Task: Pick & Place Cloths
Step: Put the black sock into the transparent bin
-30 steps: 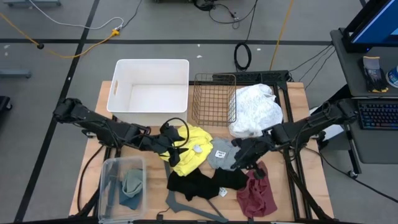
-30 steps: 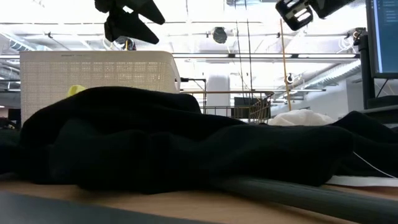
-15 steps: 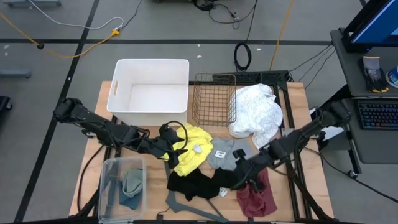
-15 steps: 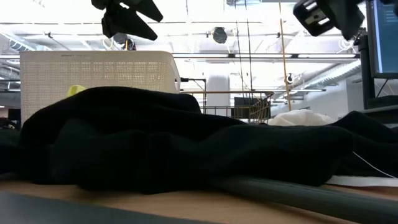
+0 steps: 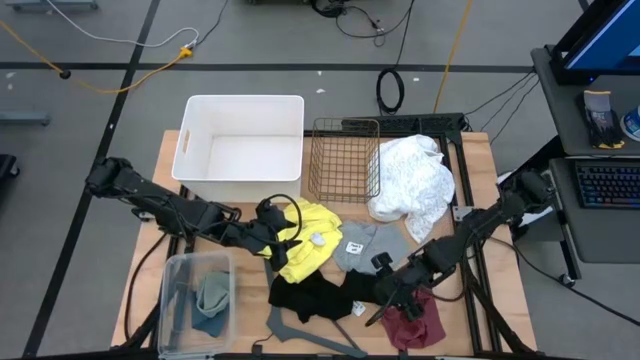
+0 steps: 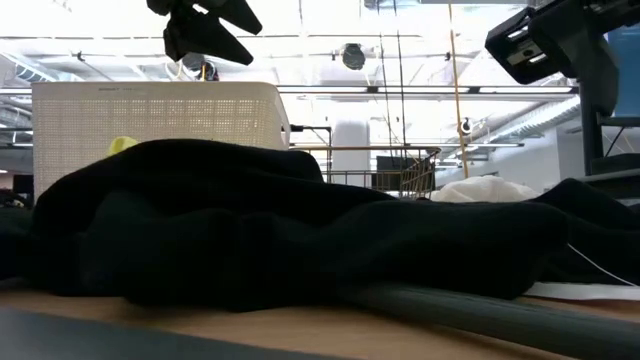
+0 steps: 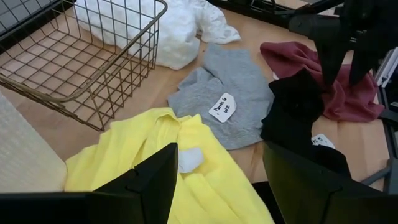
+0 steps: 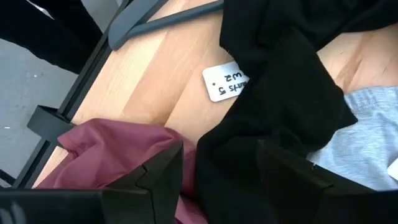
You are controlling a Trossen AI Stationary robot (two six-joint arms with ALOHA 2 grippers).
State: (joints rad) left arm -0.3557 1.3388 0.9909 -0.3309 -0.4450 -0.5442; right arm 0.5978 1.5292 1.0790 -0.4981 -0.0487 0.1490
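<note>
My left gripper [image 5: 272, 232] hovers open above the yellow cloth [image 7: 186, 186], which lies flat on the table. Beside it lie the grey cloth [image 7: 230, 102] with a white tag, the black cloth [image 5: 320, 295] and the maroon cloth [image 5: 415, 318]. My right gripper [image 5: 385, 300] hangs open over the black cloth's edge [image 8: 280, 93], where it meets the maroon cloth [image 8: 118, 149]. The low view shows both grippers well above the pile. The white cloth [image 5: 412, 178] is heaped at the far right. A green cloth [image 5: 212, 295] lies in a clear bin.
A white bin [image 5: 240, 150] and a wire basket [image 5: 343, 158] stand at the far side. The clear bin [image 5: 195, 300] sits at the near left. A grey hanger [image 5: 310, 330] lies along the near edge, under the black cloth. Bare wood shows beside a white tag [image 8: 225, 81].
My right gripper has swung from the grey cloth toward the table's near edge and come lower, ending over the black and maroon cloths. The cloths have not moved.
</note>
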